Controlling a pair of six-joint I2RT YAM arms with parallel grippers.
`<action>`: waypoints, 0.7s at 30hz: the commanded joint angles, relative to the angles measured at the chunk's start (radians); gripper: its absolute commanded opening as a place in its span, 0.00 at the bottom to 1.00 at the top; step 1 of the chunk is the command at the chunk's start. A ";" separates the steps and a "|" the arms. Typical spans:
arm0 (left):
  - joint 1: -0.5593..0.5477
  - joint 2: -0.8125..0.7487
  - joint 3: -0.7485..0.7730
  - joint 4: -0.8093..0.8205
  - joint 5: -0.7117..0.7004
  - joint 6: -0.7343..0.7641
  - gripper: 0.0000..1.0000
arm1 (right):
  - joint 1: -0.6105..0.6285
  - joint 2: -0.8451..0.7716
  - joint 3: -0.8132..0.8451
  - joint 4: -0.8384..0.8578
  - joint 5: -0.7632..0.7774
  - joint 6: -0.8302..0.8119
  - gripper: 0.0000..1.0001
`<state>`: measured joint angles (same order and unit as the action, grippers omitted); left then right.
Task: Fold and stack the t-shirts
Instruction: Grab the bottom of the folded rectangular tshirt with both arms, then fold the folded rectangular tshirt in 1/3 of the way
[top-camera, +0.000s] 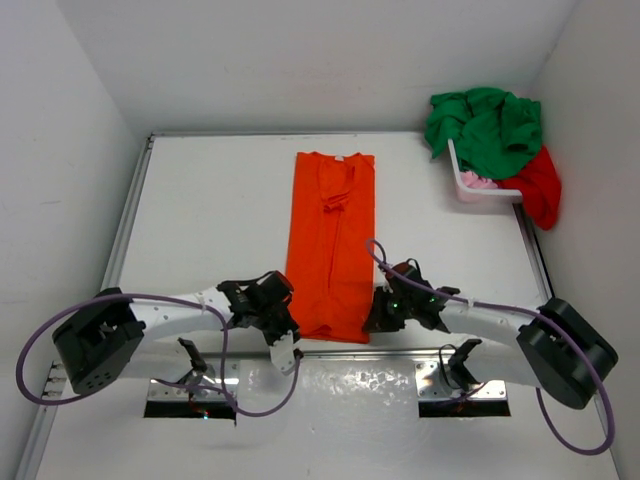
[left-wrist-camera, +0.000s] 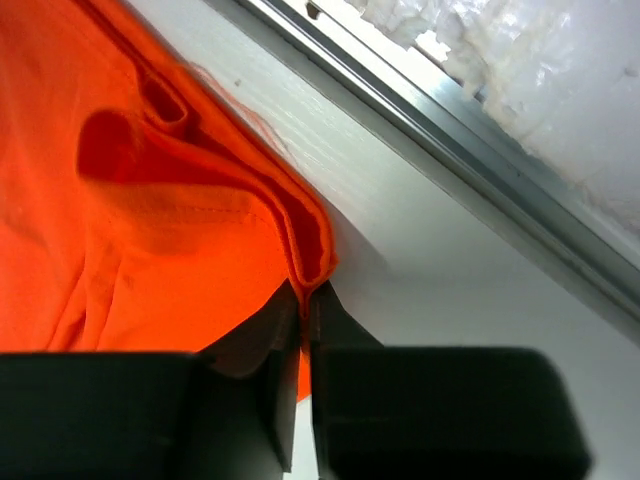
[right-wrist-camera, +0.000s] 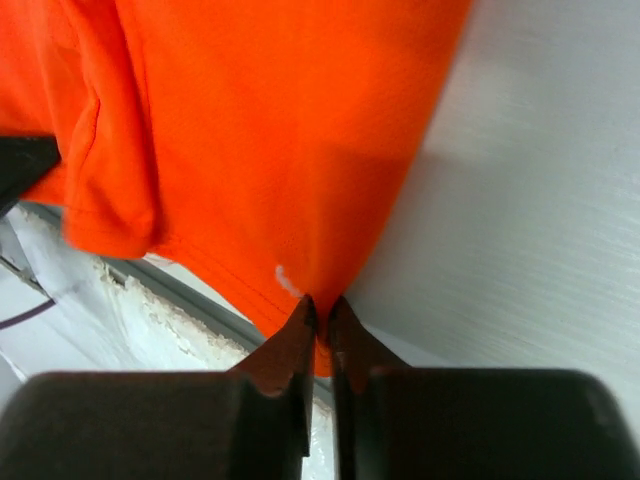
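Right, the orange t-shirt (top-camera: 332, 245) lies as a long narrow strip mid-worktop (top-camera: 210, 220), sides already folded in, collar at the far end. Left claw (left-wrist-camera: 305, 300) and right claw (right-wrist-camera: 322, 310) are each pinched shut on a near hem corner, one per side, prob. so the bottom edge lifts evenly for a fold twd the collar. Green shirt (top-camera: 485, 125), red shirt (top-camera: 542, 185) & pink shirt (top-camera: 478, 182) sit heaped at the basket (top-camera: 462, 172), far right.
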<state>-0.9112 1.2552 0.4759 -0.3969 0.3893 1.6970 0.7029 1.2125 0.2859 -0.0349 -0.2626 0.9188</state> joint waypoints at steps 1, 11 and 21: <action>-0.011 -0.007 -0.005 0.050 0.046 -0.031 0.00 | 0.006 -0.005 -0.011 0.001 0.016 0.006 0.06; 0.006 -0.051 0.142 0.089 0.056 -0.404 0.00 | -0.029 -0.103 0.127 -0.108 0.074 -0.043 0.00; 0.296 0.059 0.432 0.084 0.149 -0.661 0.00 | -0.302 0.039 0.459 -0.211 -0.013 -0.216 0.00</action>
<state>-0.6720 1.2720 0.8360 -0.3355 0.4843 1.1442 0.4568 1.1748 0.6731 -0.2359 -0.2276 0.7727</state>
